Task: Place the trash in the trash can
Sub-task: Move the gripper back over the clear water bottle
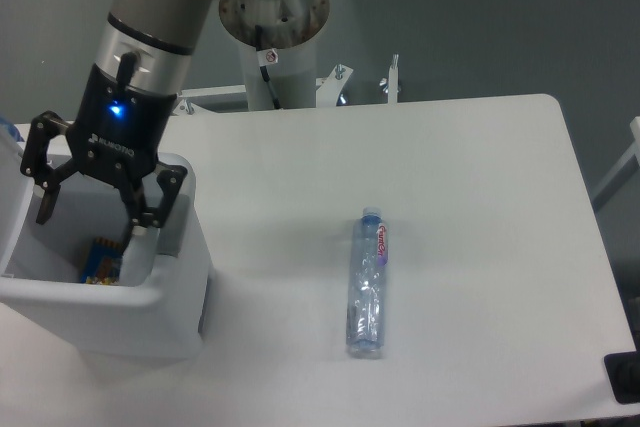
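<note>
While the gripper (95,209) hangs over the trash can (150,322), its jaws stand wide apart and hold nothing. The can sits at the bench's (470,197) front left corner, with one wall close to the left edge. A white paper packet (135,257) leans inside against the can's right wall, next to a blue-and-yellow wrapper (100,262) on the bottom. The bottle (367,284) lies on its side near the front edge (cap pointing to the back edge), well apart from the can, with bare bench all round it. The arm (170,7) comes down steeply from the back left, wrist light blue.
</note>
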Tool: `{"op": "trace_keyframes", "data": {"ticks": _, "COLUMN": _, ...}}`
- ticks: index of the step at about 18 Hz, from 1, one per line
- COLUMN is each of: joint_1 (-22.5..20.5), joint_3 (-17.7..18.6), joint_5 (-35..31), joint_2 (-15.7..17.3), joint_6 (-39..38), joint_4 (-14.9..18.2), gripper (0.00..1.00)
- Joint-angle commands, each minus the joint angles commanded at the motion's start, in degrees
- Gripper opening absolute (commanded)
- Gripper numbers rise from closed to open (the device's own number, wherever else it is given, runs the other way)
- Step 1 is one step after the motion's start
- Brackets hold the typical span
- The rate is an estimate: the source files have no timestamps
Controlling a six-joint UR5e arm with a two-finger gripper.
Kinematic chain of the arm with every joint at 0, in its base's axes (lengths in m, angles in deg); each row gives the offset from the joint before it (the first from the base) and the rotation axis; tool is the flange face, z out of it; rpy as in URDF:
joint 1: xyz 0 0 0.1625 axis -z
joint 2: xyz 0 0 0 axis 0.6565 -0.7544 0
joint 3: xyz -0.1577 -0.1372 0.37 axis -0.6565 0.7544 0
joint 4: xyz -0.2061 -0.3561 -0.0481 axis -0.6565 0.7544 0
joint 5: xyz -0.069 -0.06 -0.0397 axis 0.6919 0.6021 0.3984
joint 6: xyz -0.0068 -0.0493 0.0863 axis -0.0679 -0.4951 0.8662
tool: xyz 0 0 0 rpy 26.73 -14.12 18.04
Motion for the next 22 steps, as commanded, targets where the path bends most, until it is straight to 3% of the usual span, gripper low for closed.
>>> {"op": "trace_keyframes", "data": {"ticks": 6, "joint_1": -11.7, "joint_3": -0.6, "joint_5": 0.1, "joint_2": -3.7, "joint_6": 6.9, "joint_4": 0.1, "gripper": 1.0}}
{"op": "trace_keyframes", "data": {"ticks": 11, "joint_1": -17.9, "joint_3": -0.3, "joint_5": -0.4, "joint_2": -8.8, "joint_6": 11.8, "joint_4": 0.1, "gripper": 1.0}}
{"op": "trace_keyframes", "data": {"ticks": 15, "joint_1": -20.3, "joint_3": 0.0, "joint_5": -5.7, "joint_2": -12.2, "joint_6": 16.4, "joint_4": 1.1, "gripper": 1.0}}
{"op": "trace_keyframes", "data": {"ticks": 18, "joint_1": -20.6, "joint_3": -0.9, "joint_5": -9.5, "joint_2": -14.4, "joint_6": 20.0, "joint_4": 4.9, "gripper": 1.0}}
{"op": "trace_keyframes", "data": {"ticks": 22, "joint_1": -19.9, "joint_3": -5.1, "joint_5": -16.2, "joint_2": -19.4, "joint_6": 20.6, "joint_4": 10.9, "gripper": 1.0}}
